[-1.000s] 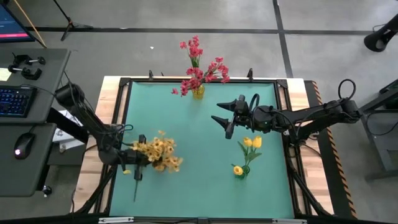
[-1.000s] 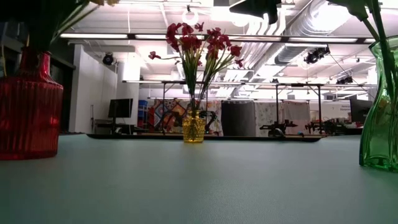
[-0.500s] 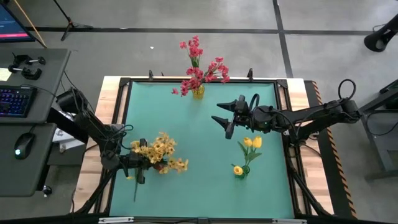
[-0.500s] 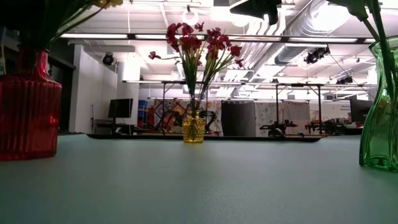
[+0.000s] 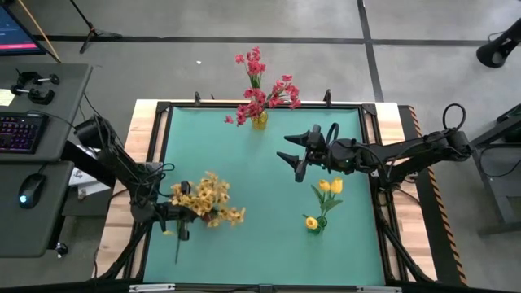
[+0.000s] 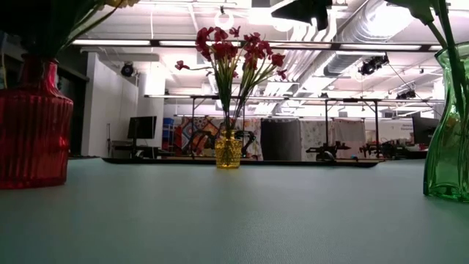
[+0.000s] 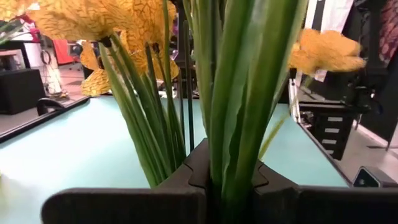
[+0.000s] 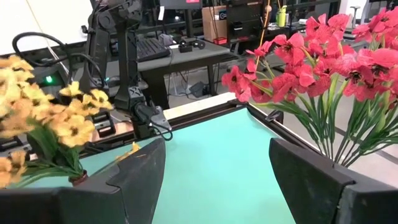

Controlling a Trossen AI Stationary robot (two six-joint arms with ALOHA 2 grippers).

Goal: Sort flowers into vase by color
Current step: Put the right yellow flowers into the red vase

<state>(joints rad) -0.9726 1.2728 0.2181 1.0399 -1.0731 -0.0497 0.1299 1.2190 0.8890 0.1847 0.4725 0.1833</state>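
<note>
Behind left gripper [image 5: 181, 213], orange-yellow spray [image 7: 230, 93] pinched between fingers [image 7: 124, 205].

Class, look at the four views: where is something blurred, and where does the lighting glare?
Left wrist view: the orange-yellow blossoms near the lens are soft. Low view: bright ceiling lights glare, leaving the red-pink flowers backlit.

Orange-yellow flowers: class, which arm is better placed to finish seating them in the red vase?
Left. Its end effector is shut on the orange-yellow flowers at the red vase; the right end effector hangs open and empty mid-table.
</note>
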